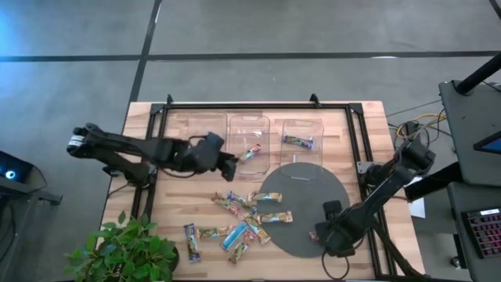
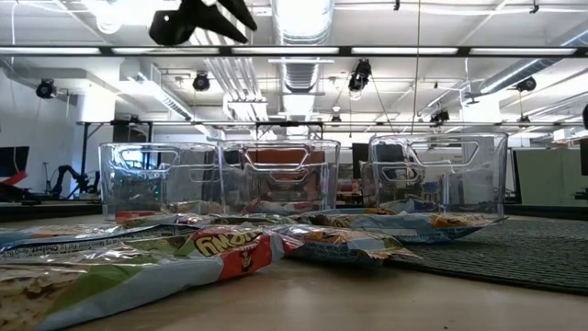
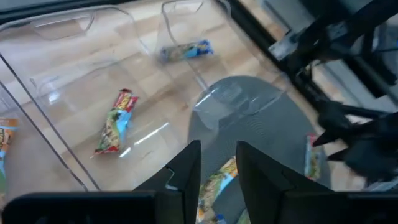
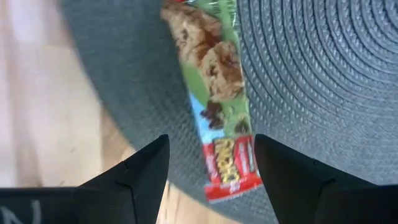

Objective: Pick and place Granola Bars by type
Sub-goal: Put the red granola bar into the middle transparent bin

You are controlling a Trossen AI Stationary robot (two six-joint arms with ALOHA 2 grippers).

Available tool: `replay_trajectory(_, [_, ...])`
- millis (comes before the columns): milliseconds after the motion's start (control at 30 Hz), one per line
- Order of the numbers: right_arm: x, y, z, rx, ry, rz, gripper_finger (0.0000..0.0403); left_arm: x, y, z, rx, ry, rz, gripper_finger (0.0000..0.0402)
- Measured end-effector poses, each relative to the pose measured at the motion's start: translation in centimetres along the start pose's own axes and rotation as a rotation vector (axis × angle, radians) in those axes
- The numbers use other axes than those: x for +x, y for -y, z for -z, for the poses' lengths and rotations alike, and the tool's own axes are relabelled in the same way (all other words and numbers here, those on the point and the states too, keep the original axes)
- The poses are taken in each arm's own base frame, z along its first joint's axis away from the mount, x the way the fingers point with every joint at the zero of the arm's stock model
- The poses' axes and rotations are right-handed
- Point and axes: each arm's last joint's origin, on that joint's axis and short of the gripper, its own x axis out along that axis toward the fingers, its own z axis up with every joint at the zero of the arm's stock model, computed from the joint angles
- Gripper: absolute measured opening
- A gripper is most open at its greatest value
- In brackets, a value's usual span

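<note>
Several granola bars [image 1: 239, 219] lie loose on the wood near the grey round mat [image 1: 301, 204]. One red-and-blue bar [image 3: 115, 121] lies flat in the middle clear bin [image 1: 249, 125], and a blue bar [image 3: 185, 51] lies in the right bin [image 1: 301, 129]. My left gripper [image 3: 217, 168] hovers open and empty by the middle bin's near left corner [image 1: 227, 166]; it also shows high up in the low view [image 2: 202, 18]. My right gripper [image 4: 211, 168] is open low over the mat's near edge [image 1: 321, 233]. Its fingers stand on either side of a green bar with a red end [image 4: 217, 93], without touching it.
The left clear bin [image 1: 200, 133] holds one bar that I can see. A black frame rail [image 1: 258, 106] runs along the far and side edges of the table. A potted plant [image 1: 129, 251] stands at the near left corner. More bars fill the foreground of the low view [image 2: 184, 257].
</note>
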Motion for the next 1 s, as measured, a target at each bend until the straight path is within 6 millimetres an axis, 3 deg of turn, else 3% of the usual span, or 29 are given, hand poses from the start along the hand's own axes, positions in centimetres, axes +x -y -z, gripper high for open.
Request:
replay_trajectory(333, [1.9,-0.6,-1.0,0.007,-0.028,0.056,0.0212,-1.6,1.0,1.2,0.006,0.02,0.039,0.0085])
replay_trajectory(667, [0.8,-0.6,-1.1,0.113,0.016,0.032,0.0079,-1.6,1.5,2.0,0.029,0.0,0.048,0.0085])
replay_trajectory(800, [-1.3,-0.5,-0.7,0.195,0.065,-0.004,0.0054,-1.8,1.5,2.4,0.055,-0.02,0.045,0.0085])
replay_trajectory(1000, [-7.4,1.1,-0.7,0.437,0.271,-0.108,0.0059,-2.5,1.3,4.0,0.116,-0.089,0.007,0.0085])
